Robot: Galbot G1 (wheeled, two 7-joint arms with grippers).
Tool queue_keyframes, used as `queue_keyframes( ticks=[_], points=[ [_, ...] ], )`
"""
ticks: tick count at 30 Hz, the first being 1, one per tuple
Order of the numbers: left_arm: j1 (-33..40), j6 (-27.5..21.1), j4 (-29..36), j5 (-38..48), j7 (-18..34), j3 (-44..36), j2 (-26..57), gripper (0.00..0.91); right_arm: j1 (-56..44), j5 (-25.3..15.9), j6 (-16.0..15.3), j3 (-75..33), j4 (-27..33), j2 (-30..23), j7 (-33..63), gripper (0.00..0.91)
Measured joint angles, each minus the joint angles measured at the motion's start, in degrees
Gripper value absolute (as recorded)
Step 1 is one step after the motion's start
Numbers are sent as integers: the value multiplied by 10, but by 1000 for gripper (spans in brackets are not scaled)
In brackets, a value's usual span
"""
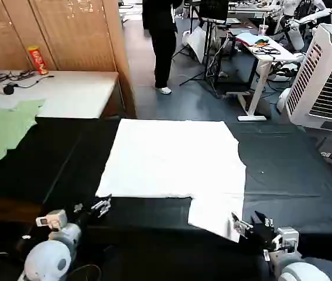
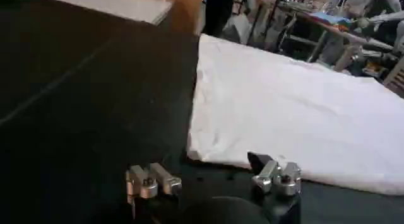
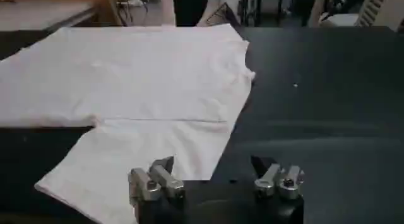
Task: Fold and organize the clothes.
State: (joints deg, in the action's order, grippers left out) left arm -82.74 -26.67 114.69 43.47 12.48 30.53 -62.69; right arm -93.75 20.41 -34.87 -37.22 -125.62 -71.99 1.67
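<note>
Claws both spread wide, empty; left claw (image 2: pixel 213 180) beside T-shirt (image 1: pixel 171 161); right claw (image 3: pixel 216 179) at its sleeve.

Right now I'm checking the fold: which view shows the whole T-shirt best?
The head view: the whole T-shirt lies on the black table. The left wrist view shows one part, the right wrist view the sleeve end.

Both arms sit low and forward, left gripper (image 1: pixel 99 206) and right gripper (image 1: pixel 243 225) with jaws apart.
</note>
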Motion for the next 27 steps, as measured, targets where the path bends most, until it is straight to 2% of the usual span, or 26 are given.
queue_keyframes(
  ticks=[1,2,3,4,6,7,8,20,27],
  points=[
    [2,-2,-2,-6,-2,0,-1,878,0,-1,0,1,1,-1,0,751],
    [5,-2,-6,-8,-3,0,-2,731,0,-2,0,1,3,-2,1,605],
    [7,0,-8,-11,-3,-1,-2,517,1,-2,0,2,5,-3,1,527],
    [8,3,-11,-12,-3,-1,-2,166,1,-3,0,2,6,-4,1,341],
    [10,5,-14,-12,-4,-2,-2,0,1,-4,-2,4,10,-6,1,137],
    [10,5,-15,-13,-4,-3,-1,0,2,-4,-4,6,12,-8,1,78],
    [11,5,-15,-13,-3,-4,-2,0,2,-4,-5,7,13,-9,1,68],
    [7,4,-21,-20,-2,-11,-2,0,-6,0,-10,7,6,-14,18,49],
    [-1,3,-12,-22,-1,-13,-2,0,-41,0,-19,-5,-50,-22,49,39]
  ],
)
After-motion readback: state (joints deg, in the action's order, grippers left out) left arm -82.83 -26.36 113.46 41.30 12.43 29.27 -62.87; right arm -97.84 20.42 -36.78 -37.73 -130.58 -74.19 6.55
